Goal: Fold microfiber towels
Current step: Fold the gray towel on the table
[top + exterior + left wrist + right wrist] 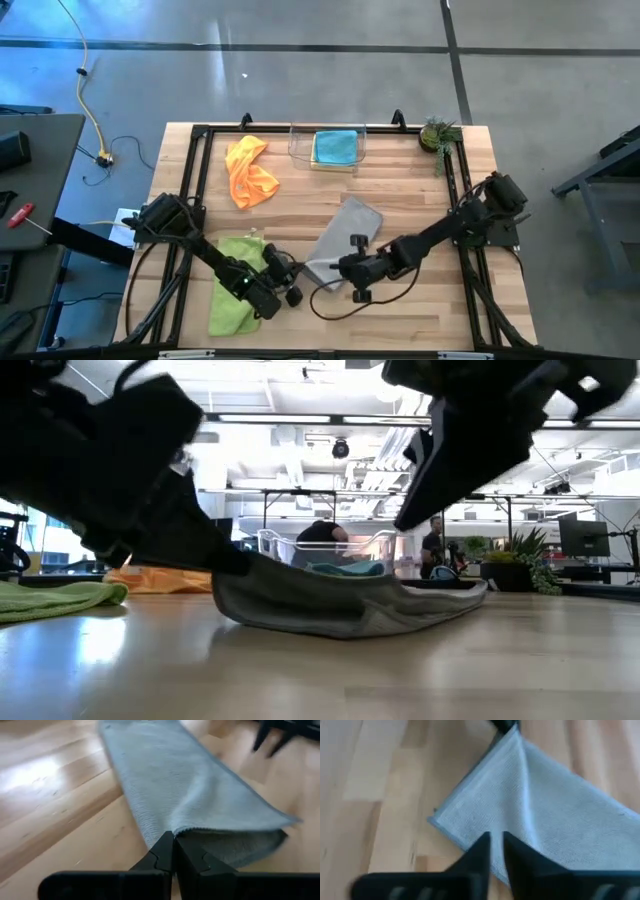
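High view: grey towel (343,236) lies mid-table, long axis running from the clear bin (300,150) side down toward both grippers. Left gripper (173,851) pinches its near corner; right gripper (496,851), jaws slightly parted, hovers above the near part, probably not gripping.

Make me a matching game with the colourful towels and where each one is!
Towels:
1. orange towel
2. teal towel
3. lime green towel
4. grey towel

Places:
A. inside the clear bin
B. pinched by the left claw
C. crumpled by the table's far left corner
D. under the left arm, near edge

Pairs: 1-C, 2-A, 3-D, 4-B
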Controlling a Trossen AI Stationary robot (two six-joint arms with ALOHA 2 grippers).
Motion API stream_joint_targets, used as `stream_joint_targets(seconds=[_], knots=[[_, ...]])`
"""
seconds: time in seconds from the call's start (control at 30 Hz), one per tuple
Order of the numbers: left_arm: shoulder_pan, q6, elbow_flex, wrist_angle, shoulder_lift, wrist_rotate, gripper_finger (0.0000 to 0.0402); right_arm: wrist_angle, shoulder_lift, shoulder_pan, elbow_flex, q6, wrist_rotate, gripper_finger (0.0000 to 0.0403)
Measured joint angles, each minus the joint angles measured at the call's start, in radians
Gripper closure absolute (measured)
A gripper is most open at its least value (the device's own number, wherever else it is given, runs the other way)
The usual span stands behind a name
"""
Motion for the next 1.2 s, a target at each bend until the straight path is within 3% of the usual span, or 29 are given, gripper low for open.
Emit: stream_joint_targets(seconds=[0.1, 0.53, 0.77, 0.97, 1.2], knots=[[-0.016, 0.076, 0.000, 0.020, 0.000, 0.024, 0.0392, 0.006, 0.028, -0.012, 0.000, -0.036, -0.013, 0.0394], [-0.033, 0.227, 0.000, -0.018, -0.003, 0.140, 0.0282, 0.041, 0.106, -0.051, 0.000, -0.037, -0.059, 0.0401], [-0.074, 0.358, 0.001, -0.029, -0.057, 0.229, 0.0251, -0.002, 0.116, -0.051, 0.000, -0.044, -0.062, 0.0402], [-0.091, 0.465, 0.002, -0.051, -0.116, 0.356, 0.0283, -0.069, 0.116, -0.042, 0.000, -0.037, -0.106, 0.0403], [-0.075, 0.568, -0.053, 0.100, -0.117, 0.446, 0.0375, -0.144, 0.104, 0.006, 0.000, -0.044, -0.106, 0.0403]])
